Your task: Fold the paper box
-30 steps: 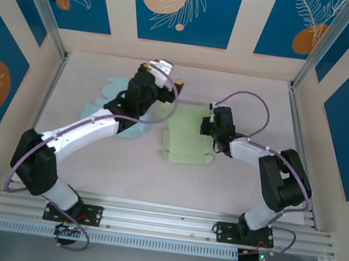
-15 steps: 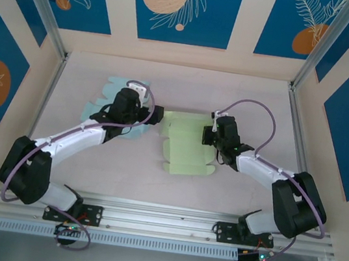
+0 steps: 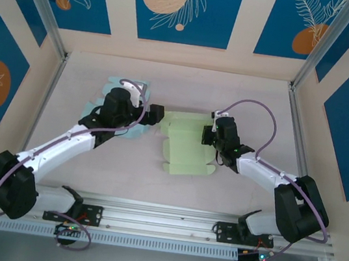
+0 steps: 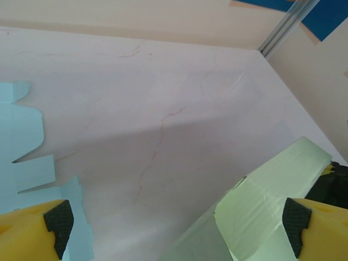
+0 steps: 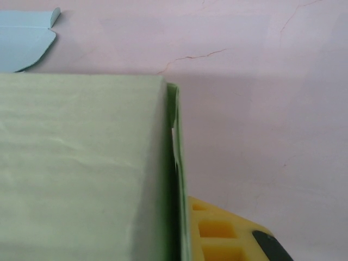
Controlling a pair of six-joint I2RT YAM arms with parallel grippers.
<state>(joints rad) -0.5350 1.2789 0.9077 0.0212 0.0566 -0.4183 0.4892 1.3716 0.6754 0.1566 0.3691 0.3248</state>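
On the table (image 3: 252,96), right pincer (image 3: 207,134) pinches the green paper box (image 3: 182,148); left pincer (image 3: 157,115) gapes wide, empty.

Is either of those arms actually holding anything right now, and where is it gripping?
The right gripper is shut on the green paper box, pinching the sheet's right edge. The left gripper is open and holds nothing.
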